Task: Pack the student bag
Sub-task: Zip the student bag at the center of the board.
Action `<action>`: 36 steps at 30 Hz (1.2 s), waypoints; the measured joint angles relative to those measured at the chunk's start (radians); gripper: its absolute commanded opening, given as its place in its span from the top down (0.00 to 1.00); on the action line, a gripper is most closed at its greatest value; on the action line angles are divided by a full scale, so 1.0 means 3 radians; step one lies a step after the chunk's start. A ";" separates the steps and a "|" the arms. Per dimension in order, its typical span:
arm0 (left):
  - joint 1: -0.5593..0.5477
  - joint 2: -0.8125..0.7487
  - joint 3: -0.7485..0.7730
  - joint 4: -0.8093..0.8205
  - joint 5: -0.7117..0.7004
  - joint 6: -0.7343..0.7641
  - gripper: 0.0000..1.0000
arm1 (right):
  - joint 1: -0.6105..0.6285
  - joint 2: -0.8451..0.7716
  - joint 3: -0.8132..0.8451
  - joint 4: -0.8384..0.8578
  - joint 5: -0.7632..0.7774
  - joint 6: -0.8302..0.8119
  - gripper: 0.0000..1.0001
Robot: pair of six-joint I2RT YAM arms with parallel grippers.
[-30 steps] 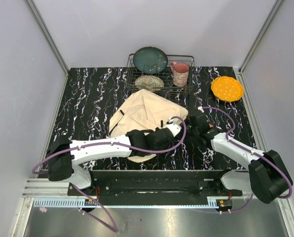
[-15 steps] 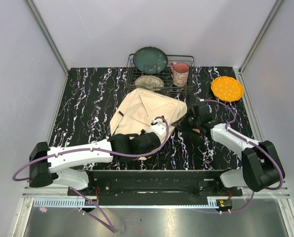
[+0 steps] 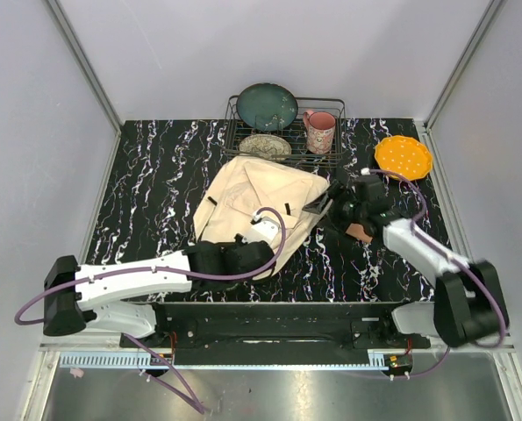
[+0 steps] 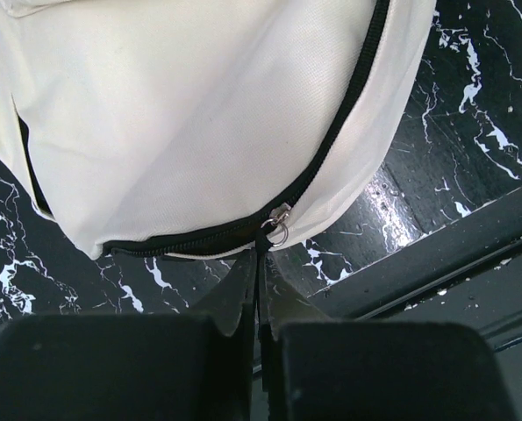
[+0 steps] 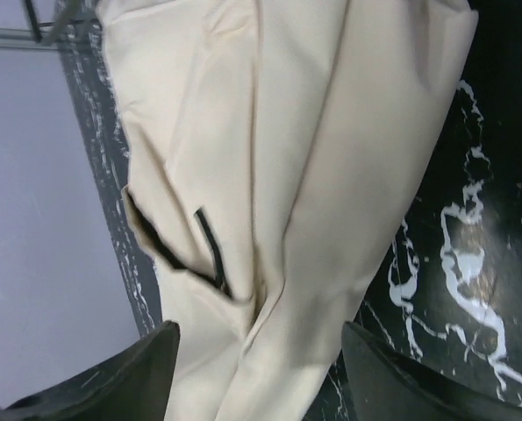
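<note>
The left pincer (image 4: 261, 263) clenches the zipper pull (image 4: 279, 226) of the student bag (image 3: 252, 197), likely to work the zip, while the right pincer (image 5: 259, 351) gapes released.

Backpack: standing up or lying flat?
Lying flat: from above, the backpack has its broad cream face up, spread across the table.

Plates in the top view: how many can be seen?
3. A green plate stands at the rack's back left, a patterned plate sits at its front, and an orange plate lies on the table right of the rack. The bag may hide others.
</note>
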 measured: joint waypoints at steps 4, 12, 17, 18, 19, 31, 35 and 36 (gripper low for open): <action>0.0000 0.0092 0.0053 -0.0005 0.0001 -0.0076 1.00 | -0.0005 -0.0907 -0.0320 -0.0229 -0.0009 0.0037 0.18; -0.0014 0.0225 0.0217 0.0112 0.0098 -0.0043 1.00 | 0.0268 -0.2019 -0.1083 -0.0456 -0.0120 0.0568 0.18; -0.0079 0.0429 0.0355 0.0137 0.0149 0.0047 1.00 | 0.0624 -0.1858 -0.1181 -0.0427 -0.0116 0.0816 0.18; -0.0094 0.0469 0.0374 0.0148 0.0159 0.0057 1.00 | 0.0674 -0.1780 -0.1181 -0.0365 -0.0117 0.0852 0.18; -0.0107 0.0498 0.0387 0.0150 0.0169 0.0070 1.00 | 0.0713 -0.1700 -0.1180 -0.0294 -0.0114 0.0890 0.18; -0.0231 0.0608 0.0579 0.0159 0.0191 0.0125 1.00 | 0.1122 -0.0828 -0.1122 0.0511 0.0146 0.1235 0.56; -0.0277 0.0645 0.0580 0.0158 0.0186 0.0123 1.00 | 0.1148 -0.0843 -0.1100 0.0544 0.0261 0.1227 1.00; -0.0284 0.0645 0.0580 0.0156 0.0177 0.0117 1.00 | 0.1150 -0.0903 -0.1087 0.0483 0.0320 0.1233 1.00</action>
